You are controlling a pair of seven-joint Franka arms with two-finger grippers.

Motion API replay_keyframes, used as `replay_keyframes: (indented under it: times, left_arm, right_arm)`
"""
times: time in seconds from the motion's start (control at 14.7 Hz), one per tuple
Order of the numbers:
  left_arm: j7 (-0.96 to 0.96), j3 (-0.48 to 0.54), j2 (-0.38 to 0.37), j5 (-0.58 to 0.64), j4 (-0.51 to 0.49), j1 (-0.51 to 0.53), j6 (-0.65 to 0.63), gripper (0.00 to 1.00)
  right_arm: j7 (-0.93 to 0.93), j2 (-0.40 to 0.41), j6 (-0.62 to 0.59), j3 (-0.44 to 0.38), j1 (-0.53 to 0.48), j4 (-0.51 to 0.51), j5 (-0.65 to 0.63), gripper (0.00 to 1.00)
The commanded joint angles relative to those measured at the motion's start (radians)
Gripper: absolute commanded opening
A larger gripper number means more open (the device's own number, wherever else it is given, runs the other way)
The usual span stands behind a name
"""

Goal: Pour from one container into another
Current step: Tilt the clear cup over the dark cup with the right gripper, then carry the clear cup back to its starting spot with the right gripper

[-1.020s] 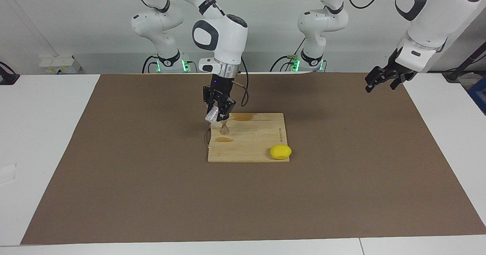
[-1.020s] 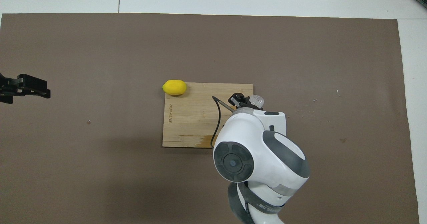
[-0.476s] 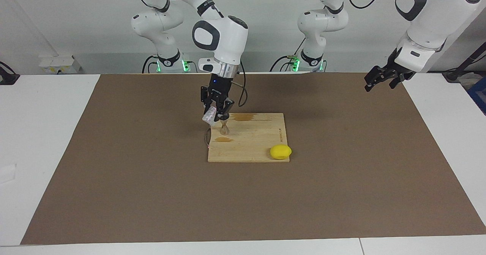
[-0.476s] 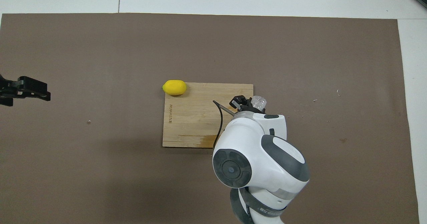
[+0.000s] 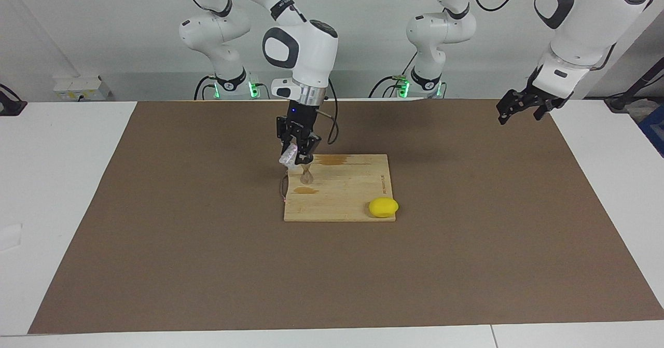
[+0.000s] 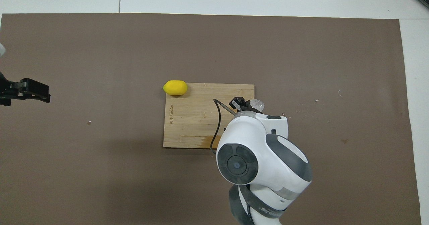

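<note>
While the right gripper [image 5: 296,153] holds its jaws clamped on the tilted cup [image 5: 288,156], it dips back over the jigger [image 5: 306,175], at ten o'clock on the board [image 5: 347,192]; pouring continues, left gripper [image 5: 519,110] waits open

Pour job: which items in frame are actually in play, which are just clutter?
In play:
- small clear ribbed plastic cup, tilted in the right gripper, shut on it
- small silver hourglass metal jigger, upright on the board

Lying about:
- yellow lemon at a board corner
- wooden cutting board
- left gripper, open, waiting over the mat's edge
</note>
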Motion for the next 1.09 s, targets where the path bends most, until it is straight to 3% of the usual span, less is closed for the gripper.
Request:
replay_keyframes:
  times: [0.0,0.27,0.61,0.88,1.02]
  left_arm:
    - [0.001,0.019,-0.001,0.018,0.017,-0.023,-0.022,1.0]
    - [0.001,0.019,-0.001,0.018,0.017,-0.023,-0.014,1.0]
    - [-0.004,0.015,-0.001,0.018,0.017,-0.022,-0.016,1.0]
    - [-0.02,0.012,-0.001,0.018,0.014,-0.022,-0.01,1.0]
    - [-0.019,0.012,-0.001,0.018,0.015,-0.022,-0.01,1.0]
  right_arm:
    - [0.015,-0.004,0.017,0.003,-0.027,0.021,0.082,0.0]
    - [0.004,-0.002,0.017,0.003,-0.09,0.041,0.189,0.0]
    - [-0.103,-0.001,0.016,0.001,-0.193,0.035,0.482,0.0]
    - [-0.318,0.002,-0.047,0.001,-0.369,-0.008,0.816,0.0]
    - [-0.353,0.007,-0.062,0.001,-0.444,-0.041,0.894,0.0]
